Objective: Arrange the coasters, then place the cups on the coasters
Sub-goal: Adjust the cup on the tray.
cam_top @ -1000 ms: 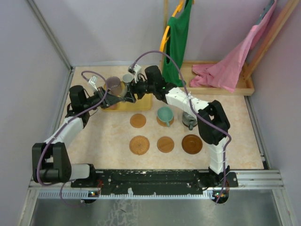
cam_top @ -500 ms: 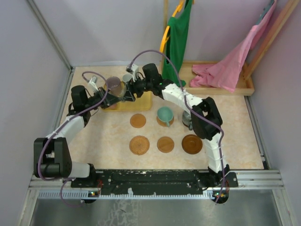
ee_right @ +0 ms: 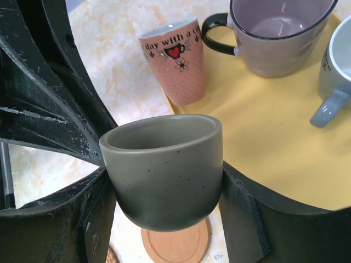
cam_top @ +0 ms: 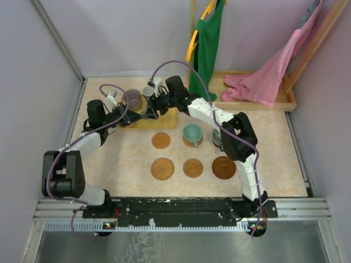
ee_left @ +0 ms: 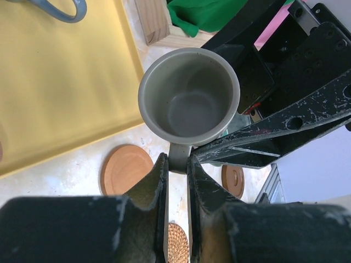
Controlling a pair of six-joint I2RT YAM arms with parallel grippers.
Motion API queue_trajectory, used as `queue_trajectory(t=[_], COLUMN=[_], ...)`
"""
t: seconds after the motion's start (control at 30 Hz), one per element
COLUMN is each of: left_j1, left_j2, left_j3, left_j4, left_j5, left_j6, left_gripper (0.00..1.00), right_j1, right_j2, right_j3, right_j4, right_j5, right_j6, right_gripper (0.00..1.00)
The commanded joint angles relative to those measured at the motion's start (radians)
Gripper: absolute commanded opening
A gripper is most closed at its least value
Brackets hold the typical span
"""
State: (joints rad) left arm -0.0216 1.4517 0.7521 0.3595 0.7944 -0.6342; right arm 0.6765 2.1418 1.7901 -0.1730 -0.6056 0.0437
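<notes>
Since a second ago, both arms have drawn in. The left arm's shoulder and elbow now sit further from the near edge, and the right arm's elbow has swung towards the middle. The joined grippers have come slightly lower. The coasters and the glossy teal cup [cam_top: 192, 133] lie as they did.

The left gripper [ee_left: 176, 163] is almost fully closed, pinching the flat handle tab of the grey-green speckled ceramic cup [ee_left: 189, 93]. The right gripper [ee_right: 164, 178] is spread wide around the same cup, with a finger pressed to each side of its rounded matte wall. The cup hangs upright between them, over the smooth yellow rectangular tray [ee_right: 274, 137]. In the right wrist view, a smooth tan wooden round coaster [ee_right: 175, 244] shows on the pale marbled surface [cam_top: 120, 159] below it.

On the tray stand:
- a tapered pink cup with a heart print [ee_right: 175, 60]
- a wide pale lilac mug with a black rim and handle [ee_right: 279, 38]
- a grey-blue mug [ee_right: 334, 71]

Nearer the arms lie three more coasters:
- a woven coaster with ringed texture [cam_top: 163, 169]
- a plain tan disc [cam_top: 193, 167]
- a dark brown disc [cam_top: 224, 167]
</notes>
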Motion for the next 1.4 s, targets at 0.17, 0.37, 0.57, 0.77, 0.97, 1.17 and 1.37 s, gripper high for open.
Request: queue_trajectory(t=[0.17,0.37,0.57,0.77,0.97,1.17,1.37], left_j1=[-0.037,-0.053,-0.066,-0.066,-0.067,-0.066,-0.066], left_j2=[0.085,0.14,0.191,0.198,0.205,0.208,0.212], left_j3=[0.031,0.055,0.081,0.092,0.1,0.099,0.1], left_j4=[0.13,0.138,0.14,0.141,0.141,0.144,0.144], left_j5=[-0.017,-0.04,-0.057,-0.06,-0.055,-0.052,-0.055], left_j6=[-0.011,-0.01,-0.008,-0.005,-0.001,-0.001,0.002], left_gripper=[0.0,0.0,0.0,0.0,0.0,0.0,0.0], right_j1=[0.014,0.014,0.005,-0.013,-0.027,-0.035,-0.038], right_j2=[0.067,0.111,0.152,0.134,0.113,0.107,0.088], right_j3=[0.044,0.051,0.062,0.02,-0.006,-0.011,-0.013], right_j4=[-0.031,-0.024,-0.027,0.008,0.012,0.0,-0.006], right_j5=[0.01,0.026,0.008,-0.02,-0.023,-0.024,-0.031], right_j6=[-0.031,-0.033,-0.034,-0.018,-0.023,-0.026,-0.028], right_gripper=[0.4,0.41,0.42,0.46,0.52,0.55,0.62])
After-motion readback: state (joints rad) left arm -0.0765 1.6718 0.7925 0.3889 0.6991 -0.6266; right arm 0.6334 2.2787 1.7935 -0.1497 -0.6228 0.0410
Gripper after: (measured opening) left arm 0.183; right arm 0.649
